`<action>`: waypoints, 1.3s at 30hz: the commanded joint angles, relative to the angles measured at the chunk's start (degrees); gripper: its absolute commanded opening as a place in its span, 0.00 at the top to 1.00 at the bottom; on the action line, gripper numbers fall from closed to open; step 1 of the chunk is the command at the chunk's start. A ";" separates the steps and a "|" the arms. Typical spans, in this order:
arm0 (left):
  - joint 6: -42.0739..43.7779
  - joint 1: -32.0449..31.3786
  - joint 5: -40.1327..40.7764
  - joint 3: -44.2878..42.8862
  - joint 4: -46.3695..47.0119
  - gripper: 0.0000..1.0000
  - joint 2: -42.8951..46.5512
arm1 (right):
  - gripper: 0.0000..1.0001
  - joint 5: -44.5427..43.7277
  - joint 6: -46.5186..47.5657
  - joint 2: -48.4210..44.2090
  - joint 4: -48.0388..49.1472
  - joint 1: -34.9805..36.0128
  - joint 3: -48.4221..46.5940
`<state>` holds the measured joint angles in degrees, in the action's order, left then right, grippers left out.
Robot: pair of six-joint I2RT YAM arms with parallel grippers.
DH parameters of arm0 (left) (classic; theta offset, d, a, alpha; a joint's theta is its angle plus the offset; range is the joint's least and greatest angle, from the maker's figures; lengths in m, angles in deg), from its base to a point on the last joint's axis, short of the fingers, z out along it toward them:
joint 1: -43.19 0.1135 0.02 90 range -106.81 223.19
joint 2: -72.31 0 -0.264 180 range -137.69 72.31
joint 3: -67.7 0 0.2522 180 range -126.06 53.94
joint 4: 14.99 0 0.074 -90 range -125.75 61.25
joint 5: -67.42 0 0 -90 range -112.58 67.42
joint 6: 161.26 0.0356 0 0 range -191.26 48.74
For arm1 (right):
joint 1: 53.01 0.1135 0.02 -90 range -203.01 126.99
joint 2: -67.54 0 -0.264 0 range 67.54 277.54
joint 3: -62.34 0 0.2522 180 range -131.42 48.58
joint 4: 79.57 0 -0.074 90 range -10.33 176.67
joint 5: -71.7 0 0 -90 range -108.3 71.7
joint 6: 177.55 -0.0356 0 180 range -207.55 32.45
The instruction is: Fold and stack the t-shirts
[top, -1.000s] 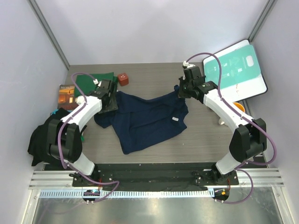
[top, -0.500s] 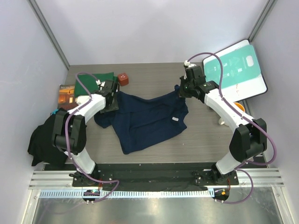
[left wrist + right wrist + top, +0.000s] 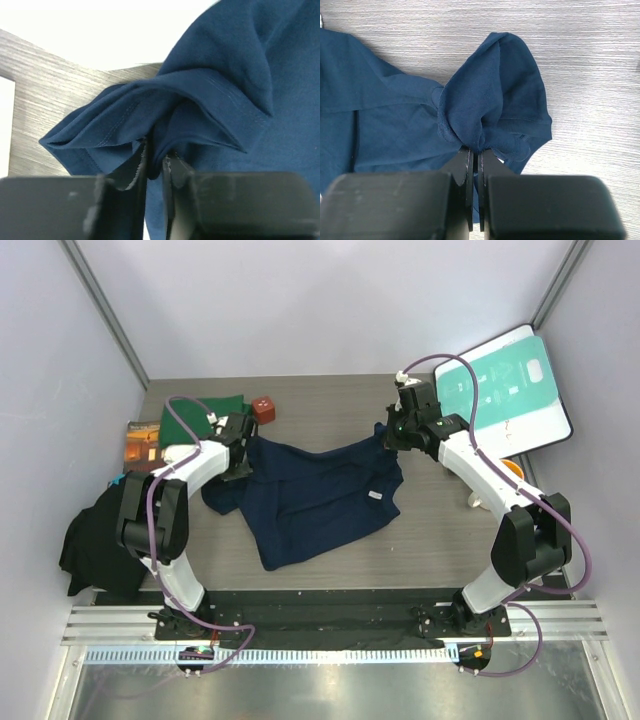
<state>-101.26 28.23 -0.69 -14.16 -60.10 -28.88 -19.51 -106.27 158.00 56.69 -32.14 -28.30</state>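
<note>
Navy shirt (image 3: 310, 495) lies crumpled mid-counter (image 3: 330, 405), its far edge strung slack between both arms. Left pincer (image 3: 155, 161) is clenched on a bunched hem fold at the shirt's left corner. Right pincer (image 3: 475, 152) is clenched on a gathered wad at its far right corner. Cloth looks soft, light and limp. It will likely sag and double over wherever unsupported, so corners and seams seem the best holds, and thin pinches may slip. Green shirt (image 3: 200, 415) sits just behind the left pincer, with book (image 3: 143, 443) beside it and a small cube (image 3: 264, 408) near. Board (image 3: 510, 385) sits far right. Walls are close on both sides. Freest room, by my judgement, is toward the near middle.
</note>
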 commanded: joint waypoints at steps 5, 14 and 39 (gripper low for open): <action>-1.82 0.28 0.53 0.68 -0.20 1.00 5.47 | 0.99 0.51 -0.79 -2.91 2.73 -0.30 0.33; -3.22 0.20 -4.66 1.38 -7.84 1.00 23.47 | 0.99 -0.28 -1.93 -10.99 -0.69 -0.38 -1.60; -5.60 0.28 -1.52 -31.48 -42.64 1.00 57.32 | 0.99 2.86 -5.35 -45.45 -14.32 -0.38 -15.22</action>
<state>-106.81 28.23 -7.84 -42.09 -96.45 26.31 -19.75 -109.31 114.94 43.51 -32.25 -38.29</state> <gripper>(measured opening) 0.014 0.041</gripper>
